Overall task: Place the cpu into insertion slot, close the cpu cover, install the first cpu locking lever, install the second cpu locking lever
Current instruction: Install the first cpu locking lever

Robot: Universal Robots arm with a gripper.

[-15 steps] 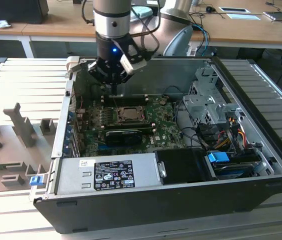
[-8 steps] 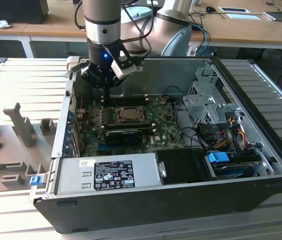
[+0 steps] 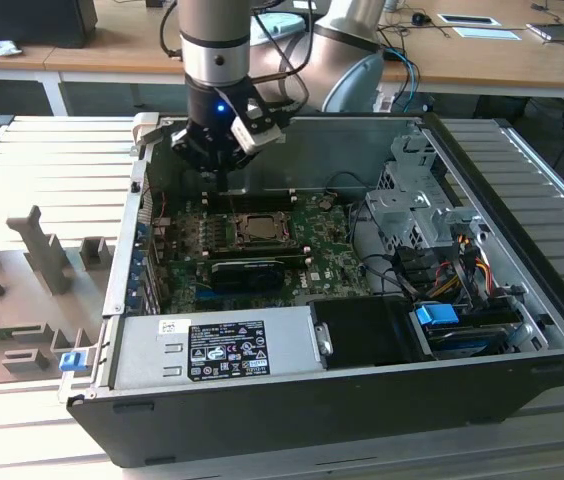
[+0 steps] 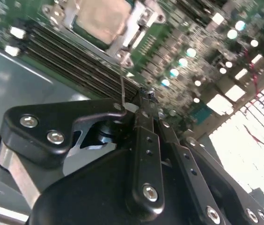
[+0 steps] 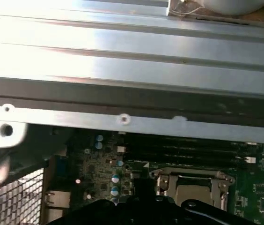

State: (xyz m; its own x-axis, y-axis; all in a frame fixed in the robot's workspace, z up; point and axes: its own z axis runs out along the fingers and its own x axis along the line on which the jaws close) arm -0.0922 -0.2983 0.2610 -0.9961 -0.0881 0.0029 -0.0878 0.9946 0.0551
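I am holding my hand (image 3: 220,165) just above the board, its fingers (image 4: 143,140) pinched narrow and holding nothing. The cpu (image 3: 259,227) is sitting in its slot at about 4 o'clock from it, the cpu cover (image 5: 194,181) around it. I judge slow, straight pushing works best on the thin lever.

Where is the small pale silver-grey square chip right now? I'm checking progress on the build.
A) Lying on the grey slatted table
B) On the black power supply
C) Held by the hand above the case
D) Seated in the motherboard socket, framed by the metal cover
D: the small pale silver-grey square chip sits in the socket on the green motherboard, with the thin silvery metal cover frame around it.
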